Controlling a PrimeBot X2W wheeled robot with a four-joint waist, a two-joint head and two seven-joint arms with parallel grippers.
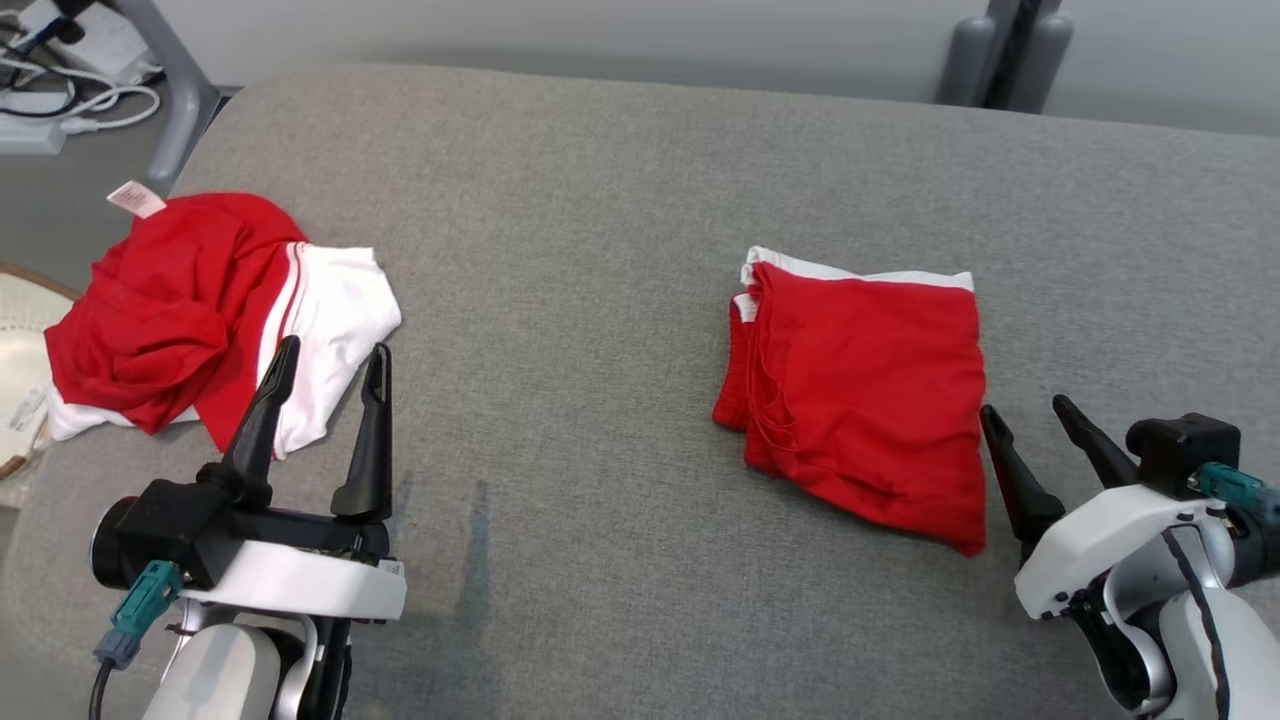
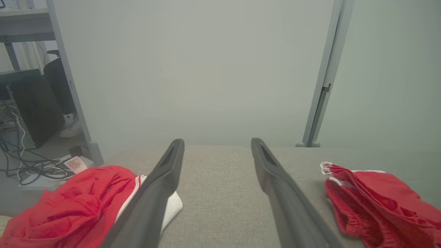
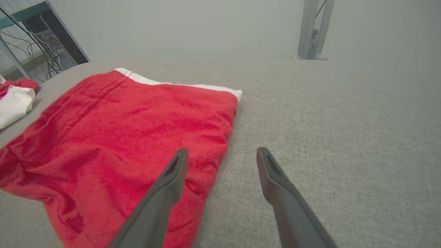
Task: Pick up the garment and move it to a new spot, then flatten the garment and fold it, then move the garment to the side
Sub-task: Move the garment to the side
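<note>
The right pincer [image 3: 222,151] stands with its two dark fingers [image 3: 162,199] spread wide and nothing between them, over a grey cloth-covered table [image 3: 327,137]. To the pincer's left and ahead lies the folded red garment [image 3: 137,137], with a white band [image 3: 186,84] along its far edge. The pincer's left finger crosses the garment's near right corner; whether it touches cannot be told. The right finger is over bare table. Far to the left is a crumpled red-and-white cloth [image 3: 13,103]. Ahead, beyond the table, a grey post [image 3: 311,29] rises, and cables [image 3: 41,44] hang at the far left.
</note>
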